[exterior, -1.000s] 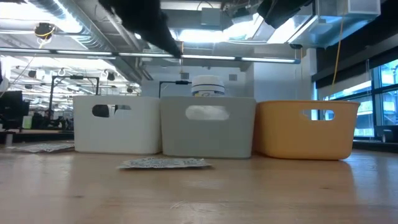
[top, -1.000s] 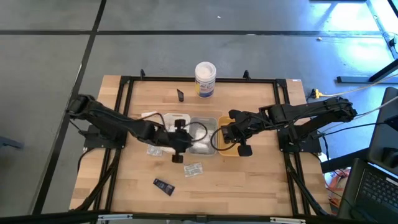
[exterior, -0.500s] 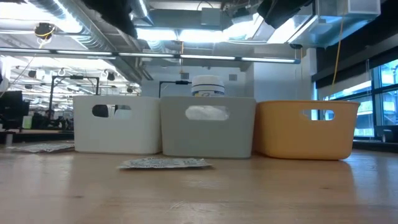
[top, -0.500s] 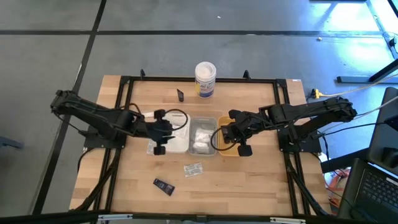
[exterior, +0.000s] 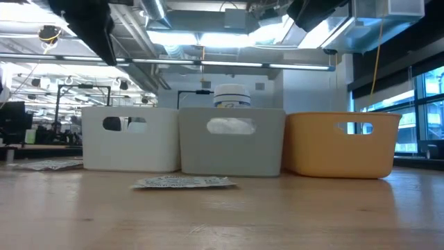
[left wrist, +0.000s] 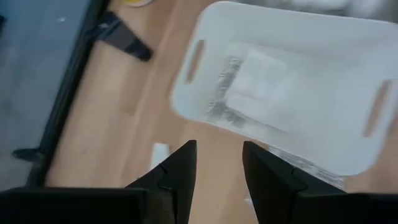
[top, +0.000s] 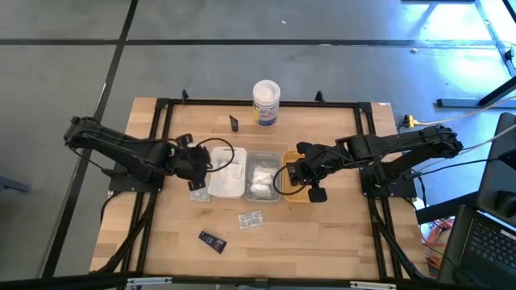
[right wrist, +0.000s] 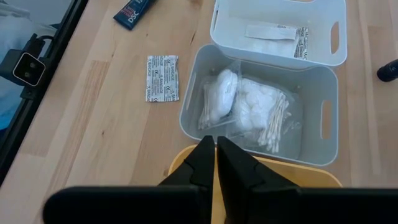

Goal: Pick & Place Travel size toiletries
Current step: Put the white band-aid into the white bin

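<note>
Hovering just off the white tray's 9 o'clock side, the left hand has its fingers parted a bit with nothing between them. Inside that white tray there's a flat printed sachet and a white wrapped bundle. At the tray's 3 o'clock, touching it, the grey tray holds more white bundles. Further toward 3 o'clock, the right hand sits over the orange tray, pinched closed and carrying nothing. On the bare desk, a sachet lies at the grey tray's 6 o'clock, a small black tube is at 7 o'clock from that, and another black tube sits by the tall white tub at the 12 o'clock edge.
</note>
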Robot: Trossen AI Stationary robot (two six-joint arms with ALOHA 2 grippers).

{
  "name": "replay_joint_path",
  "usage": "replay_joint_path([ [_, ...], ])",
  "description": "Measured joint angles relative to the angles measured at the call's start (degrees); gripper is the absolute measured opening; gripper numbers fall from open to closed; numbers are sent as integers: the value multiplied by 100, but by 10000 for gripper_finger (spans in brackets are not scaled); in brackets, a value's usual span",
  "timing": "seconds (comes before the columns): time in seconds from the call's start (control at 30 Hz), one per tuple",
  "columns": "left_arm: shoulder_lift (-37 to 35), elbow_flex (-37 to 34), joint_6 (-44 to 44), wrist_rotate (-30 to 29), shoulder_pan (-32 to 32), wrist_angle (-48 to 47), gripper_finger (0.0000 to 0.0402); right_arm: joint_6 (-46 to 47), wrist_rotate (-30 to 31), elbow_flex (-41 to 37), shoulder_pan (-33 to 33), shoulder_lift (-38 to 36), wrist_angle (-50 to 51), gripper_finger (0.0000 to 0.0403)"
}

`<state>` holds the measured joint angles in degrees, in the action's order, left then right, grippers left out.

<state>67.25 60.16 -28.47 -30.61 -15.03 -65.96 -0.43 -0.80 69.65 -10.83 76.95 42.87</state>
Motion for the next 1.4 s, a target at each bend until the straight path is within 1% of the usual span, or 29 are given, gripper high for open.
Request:
replay_joint_path([
  [0.07,-15,0,-32,-86,81,-45,127,0,0,0,0,0,-2,22],
  [0.23,-148,-30,143,45,472,51,127,20,0,0,0,0,-31,22],
  [0.3,-295,-148,213,104,730,238,127,22,-2,0,-4,0,-44,22],
  [0.37,-485,-363,405,269,1004,616,127,20,-2,0,-4,0,-42,22],
  [0.5,-872,-949,767,885,1671,1290,127,14,-2,0,-11,0,-42,22],
  [0.67,-1172,-1545,816,1355,2688,1474,127,-2,-2,0,-11,0,-44,22],
  [0.83,-1201,-1916,919,1609,3647,1551,127,-2,-2,0,-11,0,-44,22],
  [0.97,-1203,-2187,962,1844,4181,2051,127,-2,-2,0,-11,0,-44,22],
  [1.13,-1108,-2478,977,2282,4616,2628,127,0,-2,0,-11,0,-44,22],
  [1.23,-1034,-2613,971,2317,4733,2870,127,0,-2,0,-11,0,-44,22],
  [1.4,-765,-2649,1009,2307,4724,2898,127,-2,-2,0,-9,0,-46,22],
])
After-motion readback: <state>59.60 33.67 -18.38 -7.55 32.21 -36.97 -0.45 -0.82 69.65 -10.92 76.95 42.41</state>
